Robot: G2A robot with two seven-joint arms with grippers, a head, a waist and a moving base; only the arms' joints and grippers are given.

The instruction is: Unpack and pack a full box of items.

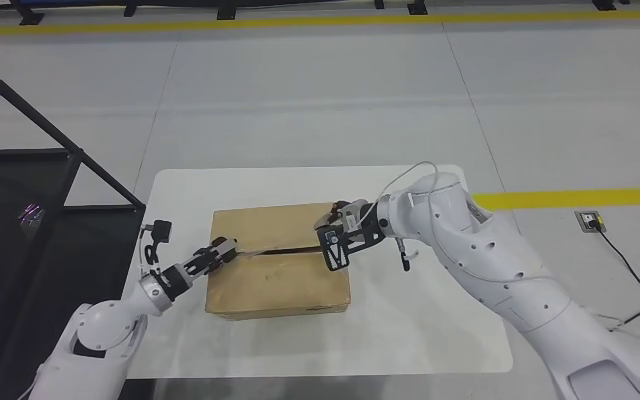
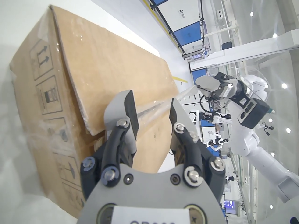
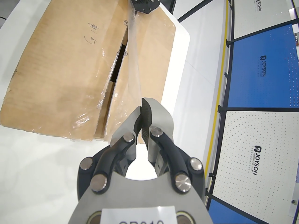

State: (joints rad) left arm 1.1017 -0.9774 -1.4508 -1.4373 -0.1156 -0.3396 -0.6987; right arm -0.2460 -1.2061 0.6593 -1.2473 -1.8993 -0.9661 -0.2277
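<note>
We see a brown rectangular cardboard box [image 1: 280,260], matt and fibrous, its cut edge showing corrugated fluting. A clear glossy plastic tape strip [image 3: 133,66] looks thin, wrinkled and shiny, and similar film gleams along the box seams. The white rounded table [image 1: 400,340] appears smooth and satin. On the left gripper [image 2: 151,108] and right gripper [image 3: 143,102] we note matt grey metal fingers [image 2: 114,111], black rough-textured pads [image 2: 131,110], polished screws [image 3: 182,180]
</note>
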